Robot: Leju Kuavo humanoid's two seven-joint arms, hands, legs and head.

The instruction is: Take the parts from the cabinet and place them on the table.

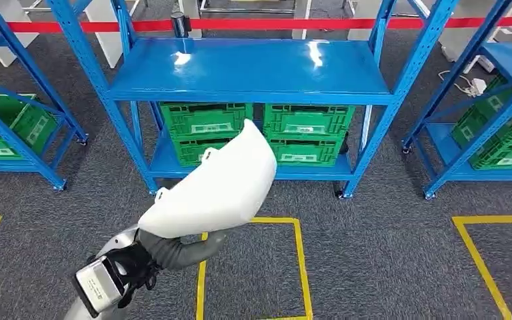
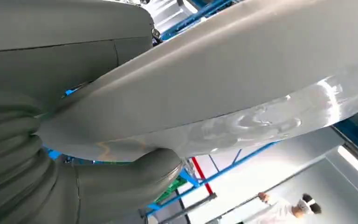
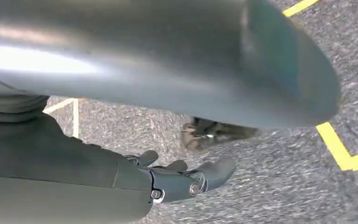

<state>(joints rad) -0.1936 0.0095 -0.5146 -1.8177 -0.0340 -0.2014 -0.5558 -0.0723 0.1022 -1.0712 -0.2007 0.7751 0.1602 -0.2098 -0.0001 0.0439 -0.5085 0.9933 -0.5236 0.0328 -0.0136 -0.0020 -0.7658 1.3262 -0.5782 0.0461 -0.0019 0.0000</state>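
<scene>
My left hand [image 1: 167, 250] grips a large white curved part [image 1: 217, 187], a smooth moulded shell with small tabs along one edge, and holds it up in front of me so that it reaches from my wrist toward the blue rack [image 1: 250, 73] ahead. In the head view the grey thumb wraps under the part's lower edge, and the darker fingers lie behind it where I cannot make them out. In the left wrist view the same part [image 2: 242, 88] spans the frame as a broad glossy surface, with my thumb [image 2: 135, 179] pressed against its underside and the ribbed grey cover of my hand beside it. The part is clear of the rack and hangs above the grey carpet [image 1: 387, 253], over a square of yellow floor tape [image 1: 300, 263]. The rack's top shelf is bare and shiny; on its lower shelf stand green crates [image 1: 257, 133], stacked two high in two columns, side by side. More blue racks with green crates stand to either side, and a red barrier tape [image 1: 293, 24] runs across behind them. My right hand [image 3: 186, 179] hangs low over the carpet with nothing in it, its dark fingers loosely extended and slightly apart. A person in white [image 2: 284, 210] stands in the distance in the left wrist view.
</scene>
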